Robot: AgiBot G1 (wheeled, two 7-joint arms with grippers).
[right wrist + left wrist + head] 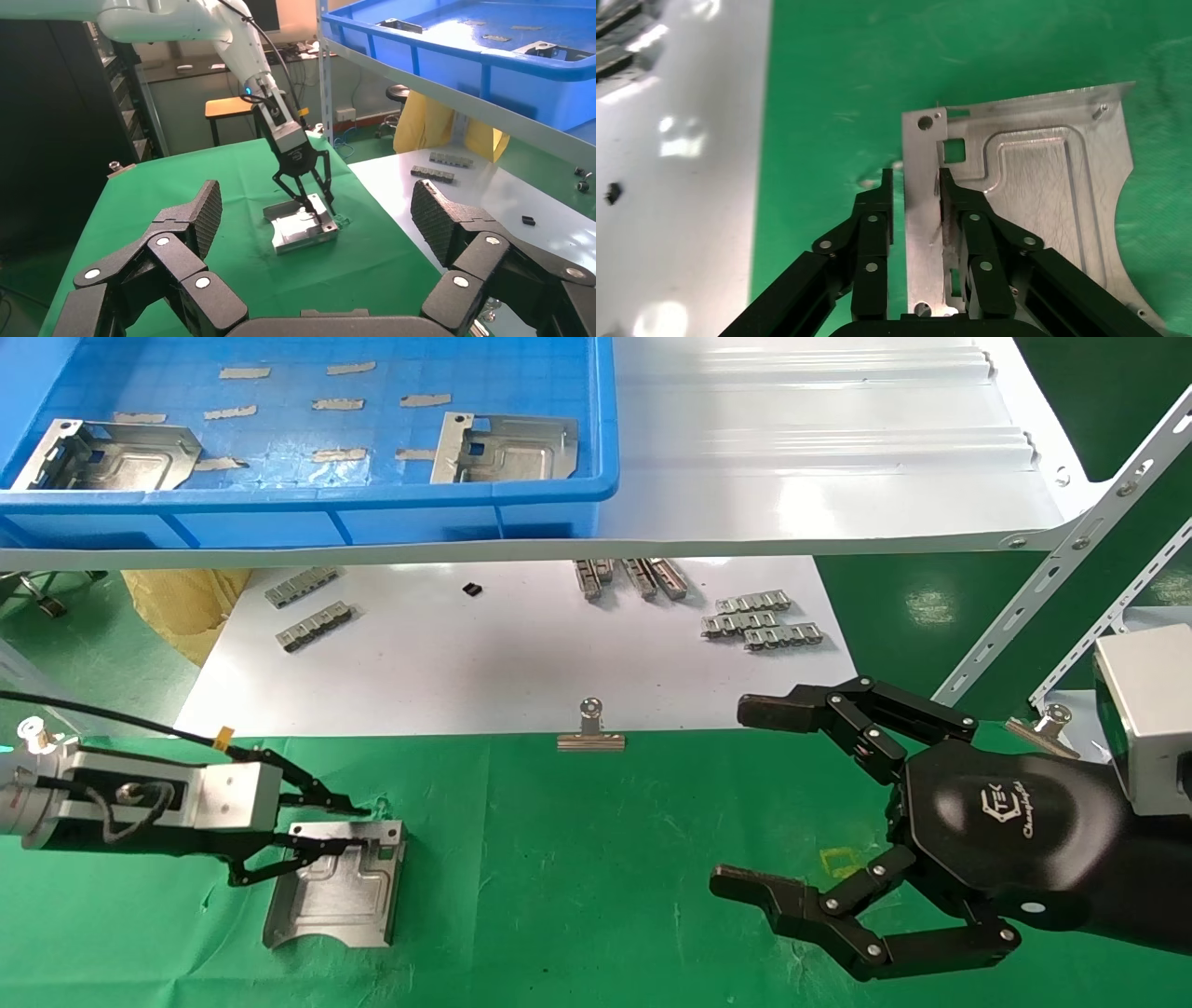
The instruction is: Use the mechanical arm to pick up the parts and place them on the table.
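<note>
One silvery part [340,887] lies flat on the green table [577,859] at the left. My left gripper [349,823] straddles its rim: one finger is on the plate, the other is outside it on the cloth. In the left wrist view a strip of green shows between the outer finger [877,210] and the part [1046,182], so the jaws stand open. Two more parts [112,453] [507,447] lie in the blue bin [307,500]. My right gripper [745,798], a glossy black hand, is wide open and empty over the table's right side.
The bin stands on a glossy white ribbed shelf [819,458] at the back. Below it a white sheet [512,654] carries small grey linked strips [759,621]. A silver binder clip [590,728] sits at the sheet's front edge. Slotted metal struts [1052,570] rise at the right.
</note>
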